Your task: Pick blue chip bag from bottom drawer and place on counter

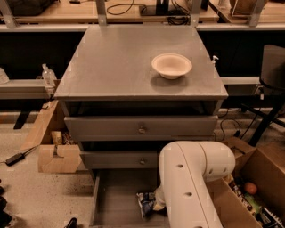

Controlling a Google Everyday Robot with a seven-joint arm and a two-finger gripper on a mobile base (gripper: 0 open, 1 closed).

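Observation:
The blue chip bag point(145, 203) lies crumpled on the floor of the open bottom drawer point(116, 200), near its middle. My gripper point(156, 204) is down in the drawer right at the bag's right side, mostly hidden behind my big white arm point(187, 187). Whether it touches or holds the bag is hidden. The grey counter point(120, 62) tops the cabinet and bears a beige round bowl point(171, 65) at its right.
Two upper drawers point(141, 129) with round knobs are closed. A cardboard box point(58, 156) stands on the floor at the left, another box point(260, 178) with clutter at the right. A black chair point(272, 71) is at the right, a wooden workbench point(133, 10) behind.

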